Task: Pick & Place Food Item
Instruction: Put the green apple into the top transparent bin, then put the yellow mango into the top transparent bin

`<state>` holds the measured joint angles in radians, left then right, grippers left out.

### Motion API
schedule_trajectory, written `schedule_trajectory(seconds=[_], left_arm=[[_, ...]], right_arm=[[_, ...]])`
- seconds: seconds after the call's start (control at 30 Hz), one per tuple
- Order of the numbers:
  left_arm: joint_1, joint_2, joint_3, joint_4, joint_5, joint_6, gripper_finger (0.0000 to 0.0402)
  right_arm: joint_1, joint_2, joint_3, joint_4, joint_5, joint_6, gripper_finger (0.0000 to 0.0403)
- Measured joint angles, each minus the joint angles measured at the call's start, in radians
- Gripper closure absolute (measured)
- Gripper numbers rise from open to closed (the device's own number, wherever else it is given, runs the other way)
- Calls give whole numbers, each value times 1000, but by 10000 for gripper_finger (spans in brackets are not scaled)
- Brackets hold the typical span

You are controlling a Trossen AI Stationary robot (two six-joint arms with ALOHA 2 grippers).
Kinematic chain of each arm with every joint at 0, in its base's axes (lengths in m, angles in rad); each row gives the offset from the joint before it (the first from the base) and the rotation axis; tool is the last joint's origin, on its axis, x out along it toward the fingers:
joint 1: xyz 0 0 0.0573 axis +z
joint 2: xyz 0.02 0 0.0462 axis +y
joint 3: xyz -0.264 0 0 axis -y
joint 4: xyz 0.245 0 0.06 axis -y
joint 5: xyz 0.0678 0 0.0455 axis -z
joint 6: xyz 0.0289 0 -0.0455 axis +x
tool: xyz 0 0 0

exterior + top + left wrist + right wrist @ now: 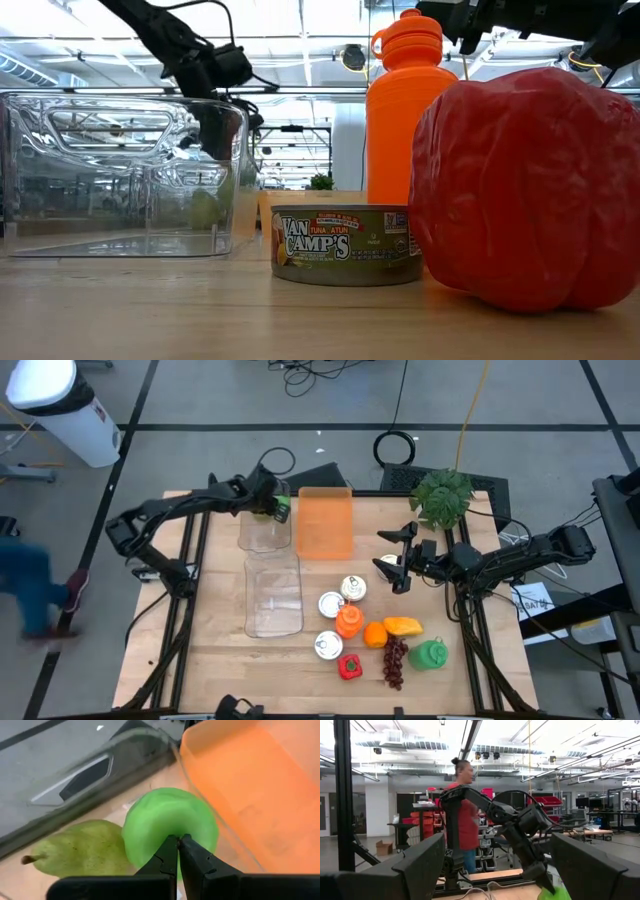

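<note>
While the wooden desk [220, 650] carries two clear bins and an orange bin [325, 522], the left tool [272, 506] hangs inside the far clear bin [262, 532], fingers pinched tight on a green apple [170, 826]. A green pear [82, 849] lies right beside that apple, touching it. Over on the other side, the right tool [397, 563] hovers above the desk, fingers spread wide, gripping nothing.

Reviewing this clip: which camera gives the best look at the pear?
The left wrist view: the pear lies in the clear bin beside the green round fruit at the left gripper. The low view shows it only dimly through the bin wall. The high view shows only a bit of it, and the right wrist view doesn't show it.
</note>
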<state>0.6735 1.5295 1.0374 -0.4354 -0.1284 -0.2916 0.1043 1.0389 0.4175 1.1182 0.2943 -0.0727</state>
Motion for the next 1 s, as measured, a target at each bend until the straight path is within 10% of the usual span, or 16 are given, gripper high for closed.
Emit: schedule_trajectory(seconds=[0.63,1.0], left_arm=[[7,102,0,87,-11,3,378],[7,102,0,99,-74,2,274]], right_arm=[[-1,0,0,-1,0,1,67],[-1,0,0,-1,0,1,67]])
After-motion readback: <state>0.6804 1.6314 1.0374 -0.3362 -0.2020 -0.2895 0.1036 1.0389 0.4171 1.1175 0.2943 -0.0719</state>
